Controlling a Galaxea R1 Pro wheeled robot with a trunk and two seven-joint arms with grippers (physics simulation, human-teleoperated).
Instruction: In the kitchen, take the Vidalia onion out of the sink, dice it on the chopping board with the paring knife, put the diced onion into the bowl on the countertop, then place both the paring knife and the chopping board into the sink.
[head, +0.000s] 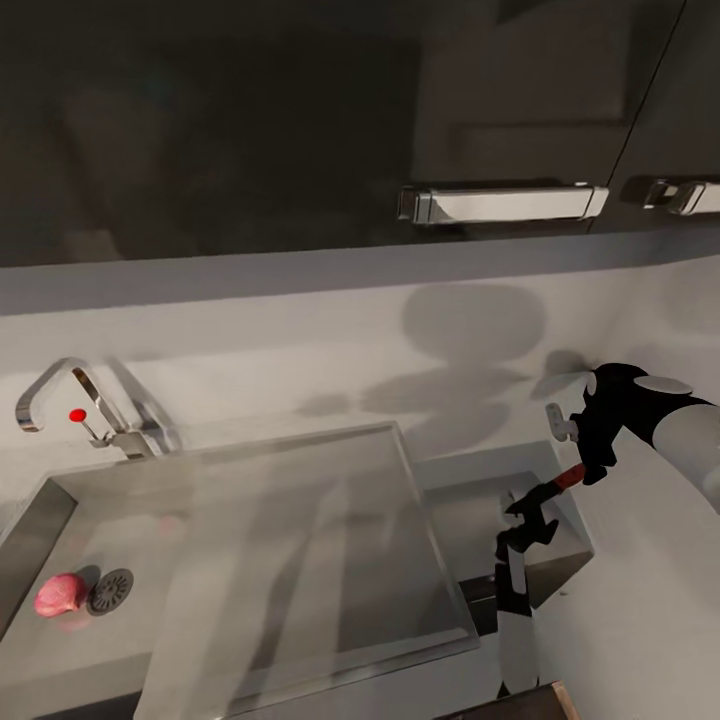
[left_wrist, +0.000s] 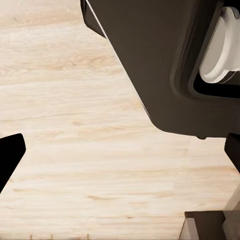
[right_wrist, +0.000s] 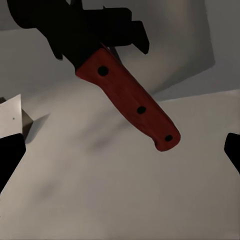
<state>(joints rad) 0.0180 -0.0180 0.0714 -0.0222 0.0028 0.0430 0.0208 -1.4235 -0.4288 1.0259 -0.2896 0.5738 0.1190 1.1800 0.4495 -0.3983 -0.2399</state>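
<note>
Head view, sink: steel sink (head: 40, 520) lies left of centre, with the tap (head: 60, 395) and its red knob at the back corner.
Head view, onion: the onion (head: 60, 595), small and pinkish, sits on the sink floor just beside the round drain (head: 110, 590).
Head view, knife: the knife (head: 568, 480) lies right of the sink, red handle toward the right arm (head: 660, 425) and dark blade pointing away.
Left wrist view: the left claw (left_wrist: 120, 155) is spread wide with nothing between its tips. It hangs over light wood floor (left_wrist: 75, 125), well away from the work.
Right wrist view: the right claw (right_wrist: 120, 155) is spread wide. The red riveted handle lies ahead between its lines, not touched.
Handling, knife: likely light, stiff and thin, with a smooth handle. Best taken mid-handle, across the flat sides and clear of the blade.
Handling, onion: likely round, firm and apt to roll or slip on steel. Best taken across its widest part, squarely.
</note>
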